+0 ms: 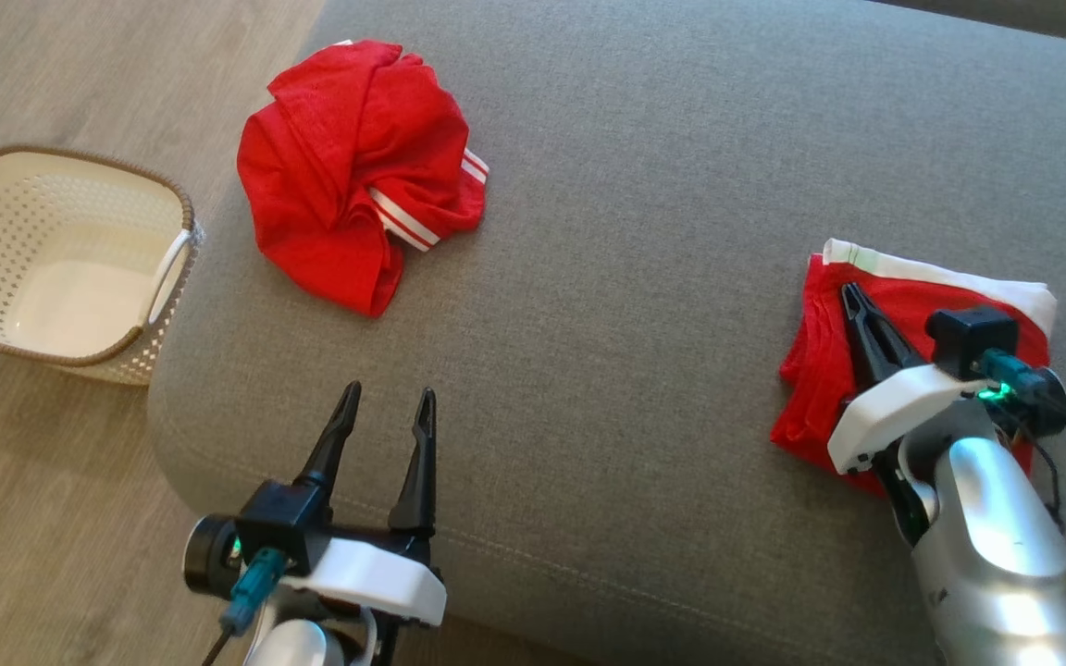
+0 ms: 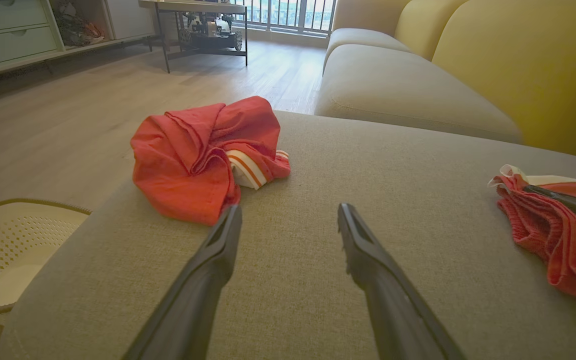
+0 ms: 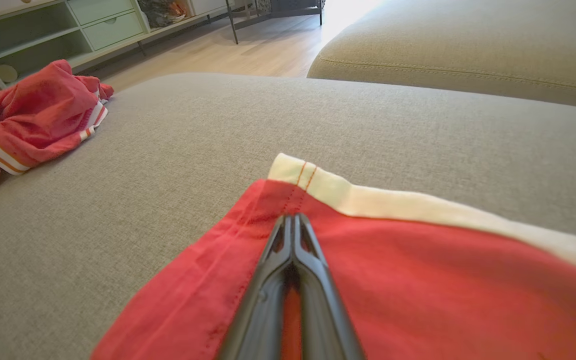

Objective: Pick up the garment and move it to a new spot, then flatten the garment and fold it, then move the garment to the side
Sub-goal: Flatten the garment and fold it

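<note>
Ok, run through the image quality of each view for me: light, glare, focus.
Head view: even daylight, glare on the right forearm. Left wrist view: warm cast, wide-angle stretch, fingers soft near the lens. Right wrist view: floor blown out at the top, folded garment sharp.

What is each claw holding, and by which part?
The left claw is open, holding nothing. The right claw is shut, tips lying on the folded red garment near its white-edged corner; a pinch cannot be told.
</note>
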`<state>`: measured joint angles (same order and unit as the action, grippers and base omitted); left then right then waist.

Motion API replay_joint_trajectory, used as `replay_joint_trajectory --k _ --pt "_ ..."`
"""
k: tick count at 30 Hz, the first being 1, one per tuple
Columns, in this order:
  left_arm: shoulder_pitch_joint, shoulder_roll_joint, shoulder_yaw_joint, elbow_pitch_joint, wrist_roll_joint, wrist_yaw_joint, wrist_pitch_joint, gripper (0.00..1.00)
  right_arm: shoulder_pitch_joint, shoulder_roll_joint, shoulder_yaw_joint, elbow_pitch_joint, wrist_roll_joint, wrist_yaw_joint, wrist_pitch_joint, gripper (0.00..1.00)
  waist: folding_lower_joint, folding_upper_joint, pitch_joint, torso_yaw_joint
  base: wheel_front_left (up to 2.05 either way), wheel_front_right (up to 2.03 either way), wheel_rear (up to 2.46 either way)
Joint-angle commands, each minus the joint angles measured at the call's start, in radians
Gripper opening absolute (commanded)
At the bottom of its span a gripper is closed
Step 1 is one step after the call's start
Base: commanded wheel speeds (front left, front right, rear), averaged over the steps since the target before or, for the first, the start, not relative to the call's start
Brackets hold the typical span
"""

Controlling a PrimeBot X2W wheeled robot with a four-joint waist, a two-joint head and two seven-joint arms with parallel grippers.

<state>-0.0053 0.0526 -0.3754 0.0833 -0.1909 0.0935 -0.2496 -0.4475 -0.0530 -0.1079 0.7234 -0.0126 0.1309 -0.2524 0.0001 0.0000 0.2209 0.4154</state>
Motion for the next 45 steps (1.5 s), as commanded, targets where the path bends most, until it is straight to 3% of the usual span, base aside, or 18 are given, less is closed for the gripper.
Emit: replay_joint_trajectory --k 1,8,21,29,38,39,40,45 --pt "-0.041 -0.002 0.029 -0.029 -0.011 0.009 -0.012 1.00 -0.034 0.003 0.016 -0.012 -0.014 0.000 -0.009 0.00 -0.0001 0.0000 -0.002 -0.004 0.00 0.00 0.00" --pt "-0.044 -0.002 0.039 -0.027 -0.004 0.010 -0.012 1.00 -0.039 0.003 0.039 0.002 -0.004 0.000 -0.009 0.00 -0.0001 0.0000 -0.030 -0.042 0.00 0.00 0.00" --pt "0.022 -0.002 0.129 -0.036 0.019 -0.006 -0.012 1.00 0.088 0.003 0.092 -0.251 0.134 0.000 -0.009 0.00 -0.0001 0.0000 -0.209 -0.196 0.00 0.00 0.00" --pt "0.077 -0.002 0.187 -0.058 0.020 -0.004 -0.012 1.00 0.197 0.003 0.069 -0.376 0.081 0.000 -0.009 0.00 -0.0001 0.0000 -0.272 -0.291 0.00 0.00 0.00" --pt "0.118 -0.002 0.196 -0.060 0.008 -0.001 -0.012 1.00 0.294 0.003 0.025 -0.424 0.061 0.000 -0.009 0.00 -0.0001 0.0000 -0.298 -0.340 0.00 0.00 0.00" --pt "0.123 -0.002 0.194 -0.058 0.007 -0.001 -0.012 1.00 0.304 0.003 0.019 -0.425 0.063 0.000 -0.009 0.75 -0.0001 0.0000 -0.300 -0.345 0.00 0.00 0.00" --pt "0.129 -0.002 0.188 -0.051 0.016 -0.004 -0.012 1.00 0.314 0.003 0.021 -0.424 0.067 0.000 -0.009 1.00 -0.0001 0.0000 -0.302 -0.350 0.00 0.00 0.00" --pt "0.141 -0.002 0.178 -0.036 0.021 0.001 -0.012 1.00 0.353 0.003 0.038 -0.426 0.059 0.000 -0.009 1.00 -0.0001 0.0000 -0.304 -0.364 0.00 0.00 0.00"
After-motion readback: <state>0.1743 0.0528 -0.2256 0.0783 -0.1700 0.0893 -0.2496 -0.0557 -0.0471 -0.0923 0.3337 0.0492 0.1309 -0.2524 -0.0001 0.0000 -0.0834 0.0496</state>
